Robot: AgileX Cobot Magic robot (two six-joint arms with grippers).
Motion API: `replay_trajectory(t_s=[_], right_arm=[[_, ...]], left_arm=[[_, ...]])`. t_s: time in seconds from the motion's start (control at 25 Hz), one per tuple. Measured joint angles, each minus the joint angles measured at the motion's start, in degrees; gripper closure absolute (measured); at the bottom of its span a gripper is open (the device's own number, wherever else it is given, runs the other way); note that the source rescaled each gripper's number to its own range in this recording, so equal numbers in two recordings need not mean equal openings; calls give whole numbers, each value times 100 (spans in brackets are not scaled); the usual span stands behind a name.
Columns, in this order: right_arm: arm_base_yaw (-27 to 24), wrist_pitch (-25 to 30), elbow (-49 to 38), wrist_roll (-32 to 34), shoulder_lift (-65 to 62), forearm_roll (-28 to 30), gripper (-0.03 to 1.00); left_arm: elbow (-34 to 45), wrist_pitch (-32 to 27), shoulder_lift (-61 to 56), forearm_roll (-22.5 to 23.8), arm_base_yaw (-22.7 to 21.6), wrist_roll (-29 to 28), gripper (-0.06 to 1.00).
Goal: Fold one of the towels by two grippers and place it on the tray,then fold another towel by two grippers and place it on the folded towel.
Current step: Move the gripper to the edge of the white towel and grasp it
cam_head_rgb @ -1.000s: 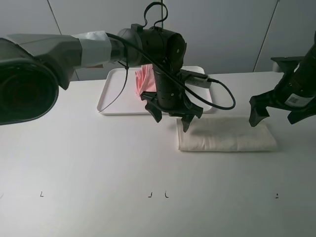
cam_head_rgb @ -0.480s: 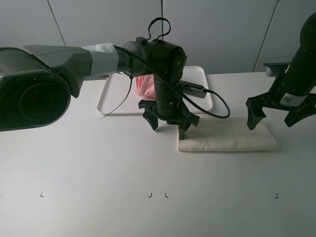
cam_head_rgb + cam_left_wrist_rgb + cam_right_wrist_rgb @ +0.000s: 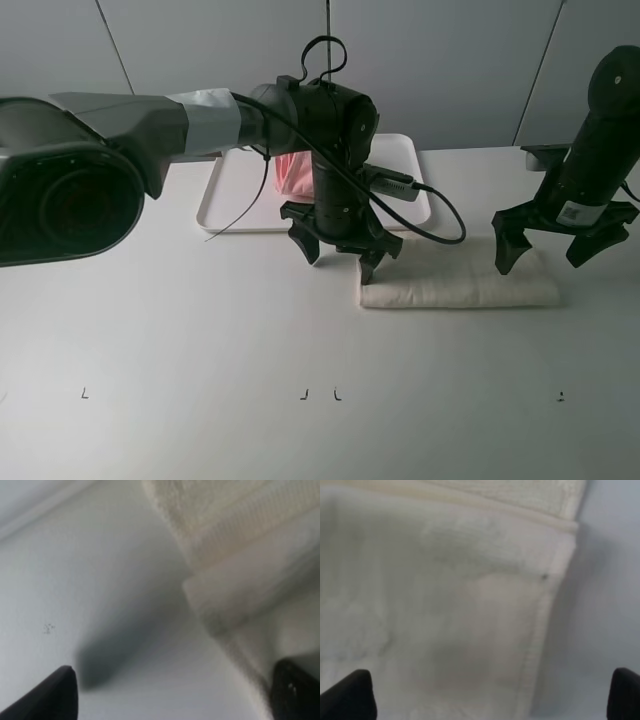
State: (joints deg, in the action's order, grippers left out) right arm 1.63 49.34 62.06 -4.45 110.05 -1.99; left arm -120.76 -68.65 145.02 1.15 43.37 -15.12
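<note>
On the white counter [image 3: 200, 330], a white tray [image 3: 225, 185] sits at the back, with a folded cream-white towel [image 3: 455, 285] lying flat just in front of it. A pale pink towel [image 3: 292, 172] is bunched on the tray. The left fingers [image 3: 342, 252] and right fingers [image 3: 540, 250] are spread wide over opposite ends of the cream-white towel, gripping nothing.

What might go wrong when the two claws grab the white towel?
The left claw hangs open right at the end of the cream towel, partly over bare table, so it might pinch only one layer and the fold could fall open. The black cable loops between towel and tray and might snag during the lift.
</note>
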Motion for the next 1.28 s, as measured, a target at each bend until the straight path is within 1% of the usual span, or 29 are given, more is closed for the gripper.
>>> replay_trajectory(t_s=[0.16, 0.28, 0.4, 0.68, 1.04, 1.28], right_arm=[[-234, -134, 0, -72, 45, -42, -3], [-375, -196, 3, -263, 45, -309, -3], [-389, -298, 3, -427, 45, -485, -3], [-389, -413, 15, -367, 355, -475, -3], [-389, -436, 47, -291, 562, -472, -3], [-389, -405, 81, -268, 635, -472, -3]], left_arm=[[0, -6, 0, 36, 0, 10, -4], [0, -14, 0, 49, 0, 10, -4], [0, -14, 0, 56, 0, 10, -4], [0, -30, 0, 61, 0, 21, -4], [0, -28, 0, 87, 0, 31, -4], [0, -34, 0, 218, 3, 51, -4]])
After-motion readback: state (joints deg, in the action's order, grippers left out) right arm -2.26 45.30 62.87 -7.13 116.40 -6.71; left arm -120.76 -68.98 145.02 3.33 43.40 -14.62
